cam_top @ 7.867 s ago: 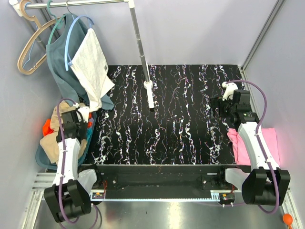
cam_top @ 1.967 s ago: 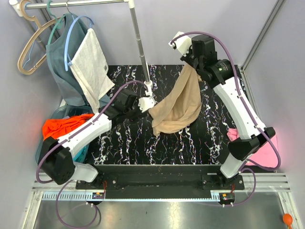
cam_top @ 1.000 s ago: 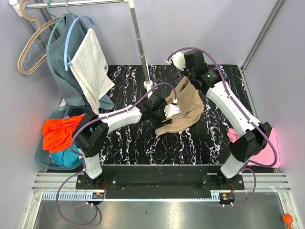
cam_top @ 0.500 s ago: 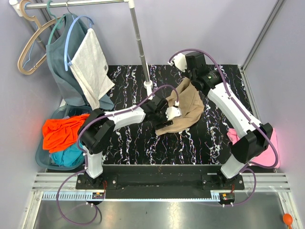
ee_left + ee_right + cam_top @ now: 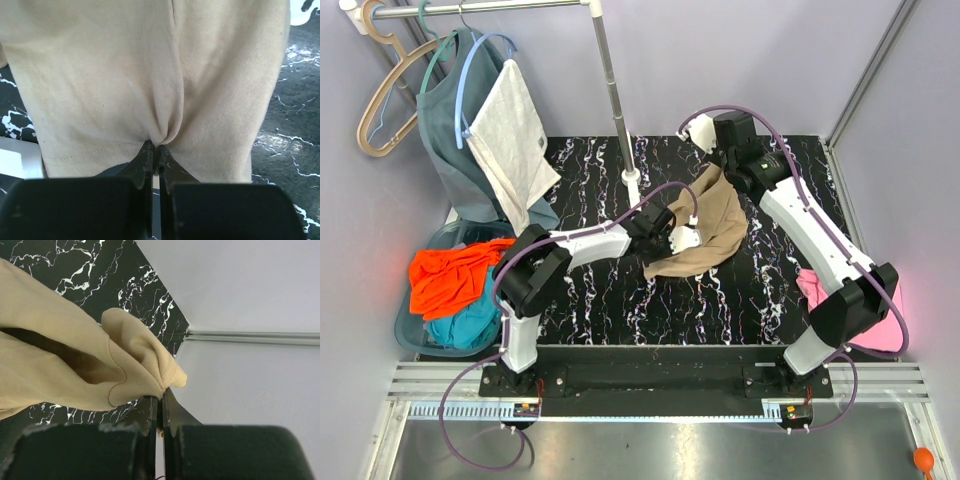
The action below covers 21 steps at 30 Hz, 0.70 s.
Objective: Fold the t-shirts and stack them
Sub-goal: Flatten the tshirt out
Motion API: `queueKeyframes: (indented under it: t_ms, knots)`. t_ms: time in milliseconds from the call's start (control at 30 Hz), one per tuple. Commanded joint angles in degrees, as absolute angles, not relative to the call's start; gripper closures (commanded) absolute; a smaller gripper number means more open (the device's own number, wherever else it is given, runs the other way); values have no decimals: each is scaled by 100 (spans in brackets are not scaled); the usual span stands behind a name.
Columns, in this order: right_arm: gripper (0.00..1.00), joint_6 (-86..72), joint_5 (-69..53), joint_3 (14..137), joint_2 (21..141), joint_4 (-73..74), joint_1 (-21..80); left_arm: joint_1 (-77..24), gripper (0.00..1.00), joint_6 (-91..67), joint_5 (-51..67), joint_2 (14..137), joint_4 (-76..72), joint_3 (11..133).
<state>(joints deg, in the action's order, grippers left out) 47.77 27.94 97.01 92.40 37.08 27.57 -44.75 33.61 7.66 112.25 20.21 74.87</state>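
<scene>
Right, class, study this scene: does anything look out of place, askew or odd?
Nothing damaged. The tan t-shirt is bunched up between both arms' shut jaws instead of lying flat. The pink t-shirt sits partly past the table's right edge. The orange t-shirt and teal t-shirt are heaped unfolded in the basket.

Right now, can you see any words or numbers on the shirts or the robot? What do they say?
No word, number or label can be read in any view.
tan t-shirt: plain cloth, no print or tag showing.
orange t-shirt and pink t-shirt: plain, nothing written.
white cloth hanging on the rack: a few faint grey marks, too small to read.
</scene>
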Motion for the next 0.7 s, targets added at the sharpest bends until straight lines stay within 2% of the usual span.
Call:
queueKeyframes:
  t_ms: [0, 667]
  knots:
    - [100, 4808, 2918, 9554, 8921, 3472, 2716, -4491, 100, 3340, 387, 10890, 1942, 7699]
    - [100, 4298, 2821, 8675, 8482, 3445, 2329, -4368, 100, 3436, -914, 8649, 1969, 7339]
